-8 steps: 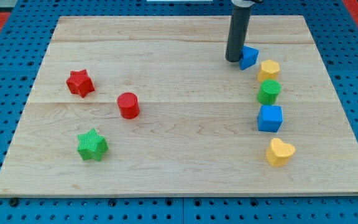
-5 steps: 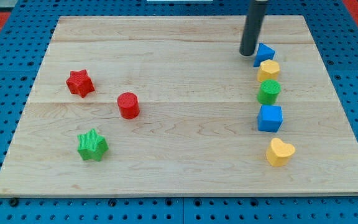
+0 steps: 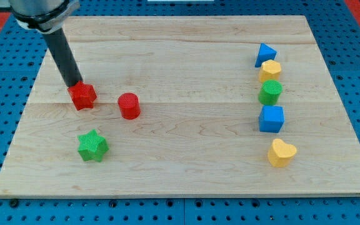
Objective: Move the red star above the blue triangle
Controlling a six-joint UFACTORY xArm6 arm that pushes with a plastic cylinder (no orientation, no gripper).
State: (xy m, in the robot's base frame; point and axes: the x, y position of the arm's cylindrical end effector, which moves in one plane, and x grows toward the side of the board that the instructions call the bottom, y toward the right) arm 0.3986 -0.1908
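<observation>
My tip (image 3: 77, 85) rested against the upper-left edge of the small red plastic star (image 3: 82, 96), near the left side of the wooden board (image 3: 180, 156); I carry no jaws, only the bare rod. The blue plastic triangle (image 3: 265, 54) sat well apart at the view's upper right, heading a column of blocks. I judged the star light, stiff and easily spun, so I would push through its centre, not a point.

no readable text, no labels, no brands, no numbers, no signs anywhere in view, wooden tabletop (image 3: 186, 169) plain and unmarked, coloured blocks bare of any print, dark rod carrying no lettering
</observation>
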